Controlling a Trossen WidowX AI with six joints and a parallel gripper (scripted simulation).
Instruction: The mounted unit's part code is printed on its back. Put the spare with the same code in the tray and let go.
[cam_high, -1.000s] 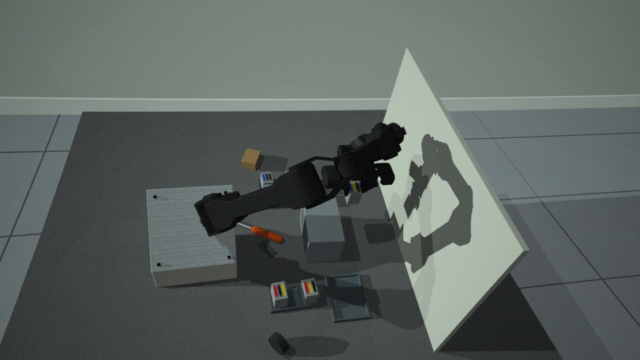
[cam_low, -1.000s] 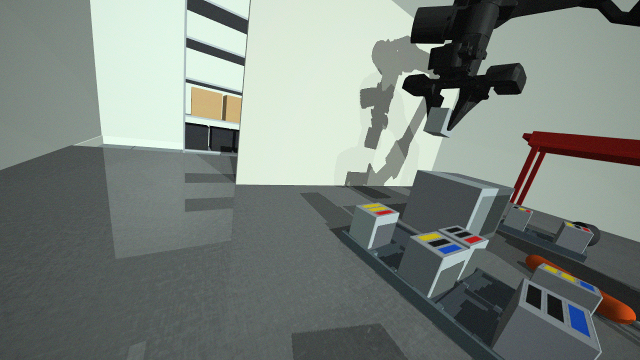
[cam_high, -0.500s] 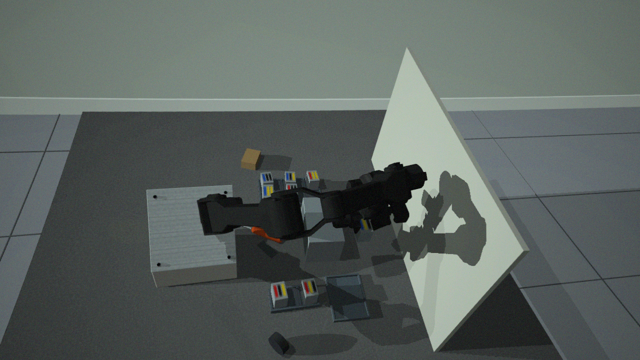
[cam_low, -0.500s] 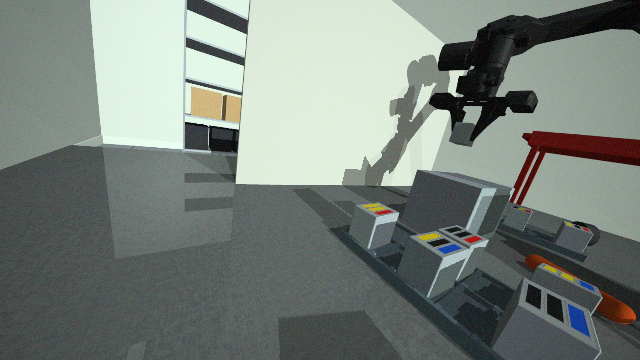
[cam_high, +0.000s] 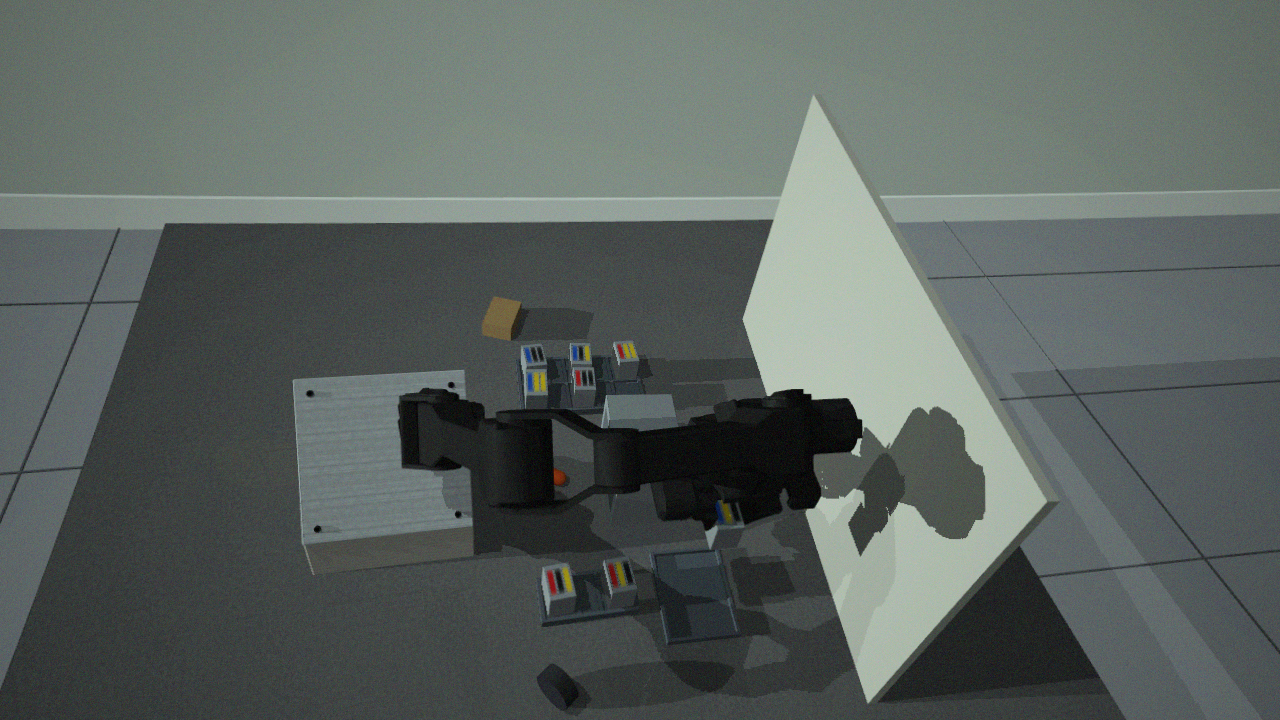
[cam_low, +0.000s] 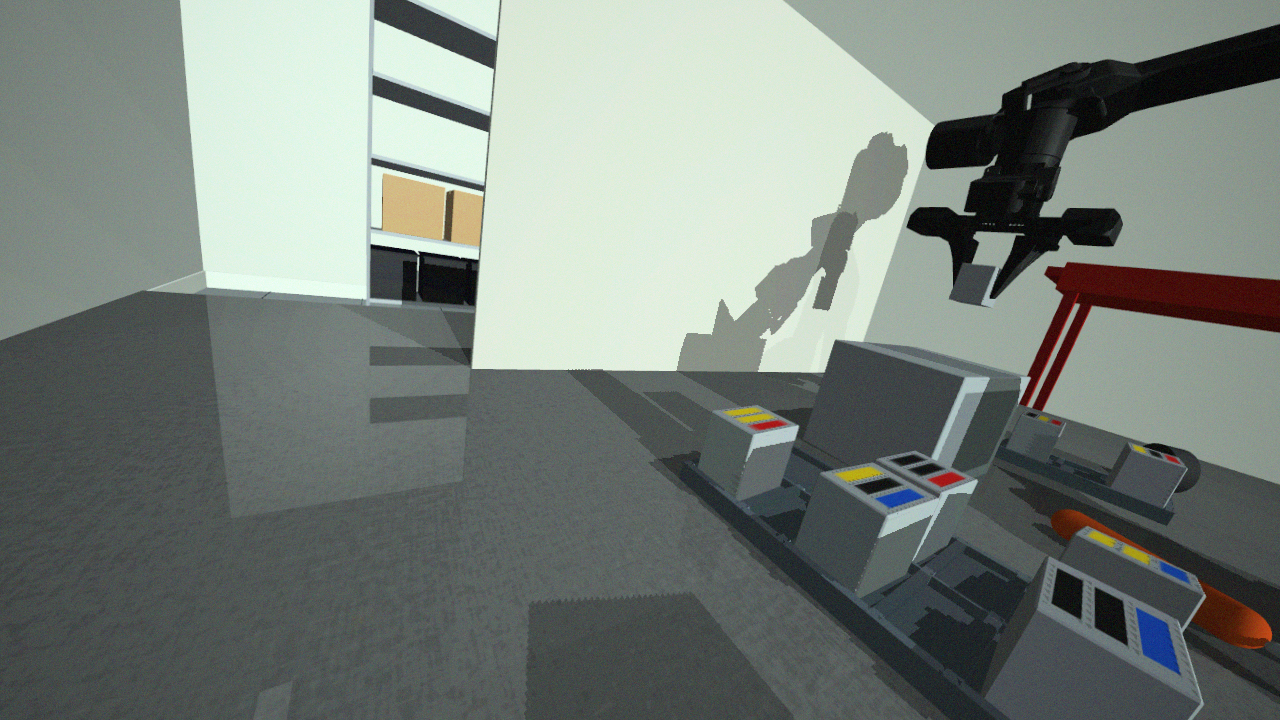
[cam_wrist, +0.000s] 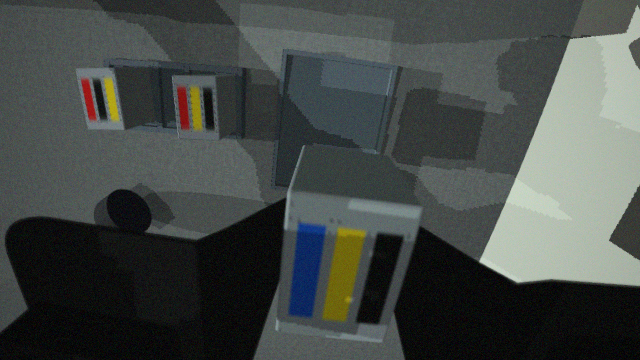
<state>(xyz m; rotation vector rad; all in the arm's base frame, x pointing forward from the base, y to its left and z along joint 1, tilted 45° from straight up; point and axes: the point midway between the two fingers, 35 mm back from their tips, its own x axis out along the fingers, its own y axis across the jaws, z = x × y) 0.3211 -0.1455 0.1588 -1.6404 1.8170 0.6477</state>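
Observation:
My gripper (cam_high: 726, 514) (cam_low: 977, 282) (cam_wrist: 338, 215) is shut on a grey spare (cam_high: 725, 535) (cam_low: 969, 282) (cam_wrist: 350, 210) with blue, yellow and black bars, held well up in the air. The tray (cam_high: 698, 595) (cam_wrist: 340, 105) is empty and lies just beyond the spare in the wrist view. The large grey box (cam_high: 639, 409) (cam_low: 881, 402), seemingly the mounted unit, stands partly behind the arm in the top view; no code on it shows. Two spares, red-black-yellow (cam_high: 558, 586) (cam_wrist: 100, 100) and red-yellow-black (cam_high: 619, 580) (cam_wrist: 196, 107), stand in the rack left of the tray.
Several other spares stand in the back rack (cam_low: 808, 574). A tall white board (cam_high: 877, 313) (cam_low: 626, 179) leans at the right. A black cylinder (cam_high: 557, 686) (cam_wrist: 129, 211), an orange-handled screwdriver (cam_high: 559, 477) (cam_low: 1235, 617) and a wooden block (cam_high: 502, 317) lie about.

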